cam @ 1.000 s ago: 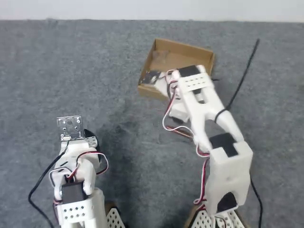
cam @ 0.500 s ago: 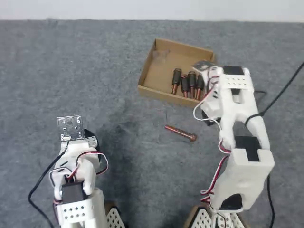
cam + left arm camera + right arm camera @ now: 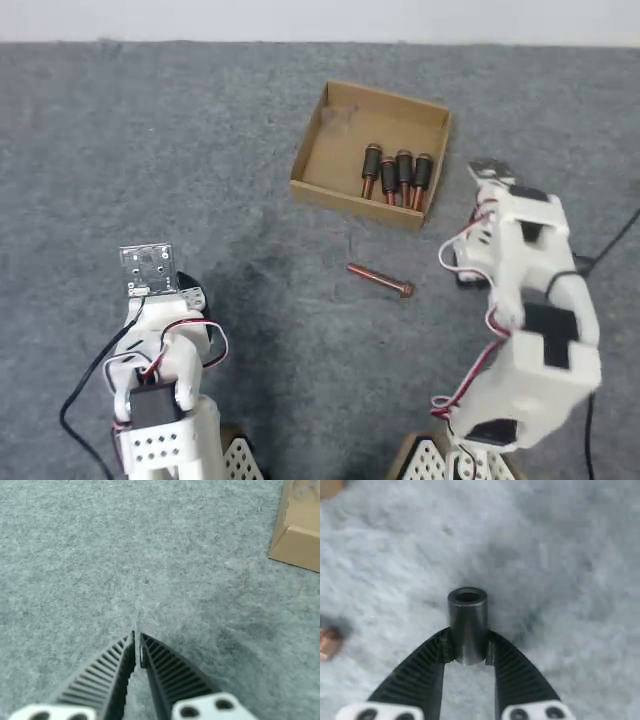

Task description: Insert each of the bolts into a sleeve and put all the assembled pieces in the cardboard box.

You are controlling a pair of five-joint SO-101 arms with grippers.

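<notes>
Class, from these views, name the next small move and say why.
Probably the left gripper, shut and empty, should open and reach for the loose bolt on the carpet: the right gripper holds a sleeve, and four assembled pieces lie in the cardboard box.

Looks like a robotics lab bench: grey felt mat (image 3: 200, 130) for a work surface, plain pale wall (image 3: 300, 20) at the back, left arm (image 3: 165, 350) and right arm (image 3: 530, 300) in white printed plastic, loose servo wires (image 3: 465, 255) showing, perforated base plates (image 3: 240, 462) underneath
</notes>
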